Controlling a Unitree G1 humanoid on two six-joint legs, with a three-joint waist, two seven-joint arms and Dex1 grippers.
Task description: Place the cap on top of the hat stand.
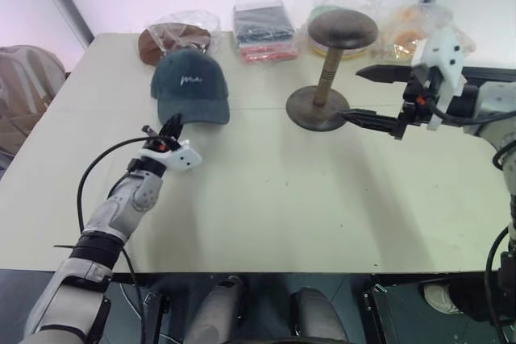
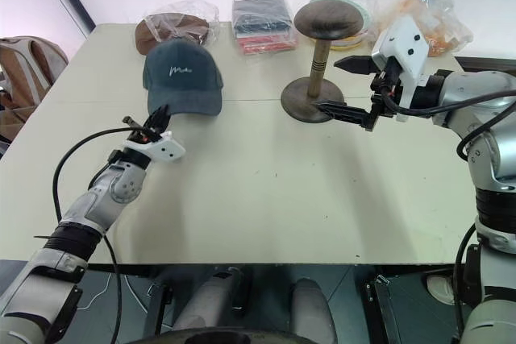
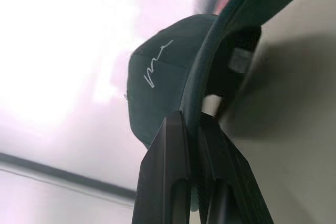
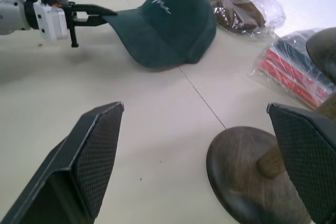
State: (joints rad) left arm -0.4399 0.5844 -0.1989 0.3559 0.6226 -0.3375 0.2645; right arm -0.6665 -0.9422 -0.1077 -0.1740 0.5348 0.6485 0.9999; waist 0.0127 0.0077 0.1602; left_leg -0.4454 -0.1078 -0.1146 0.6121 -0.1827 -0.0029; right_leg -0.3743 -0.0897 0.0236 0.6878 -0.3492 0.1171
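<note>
Left gripper (image 4: 100, 10) pinches only the cap (image 1: 191, 84) brim edge; right gripper (image 1: 373, 96) waits open.
The cap may slip out or swing before reaching the hat stand (image 1: 332, 67).

Silver-grey arms — black cables, white wrist housings.

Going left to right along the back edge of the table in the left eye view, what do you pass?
Brown cap in plastic → folded clothes in plastic → hat stand top → orange item in plastic.
</note>
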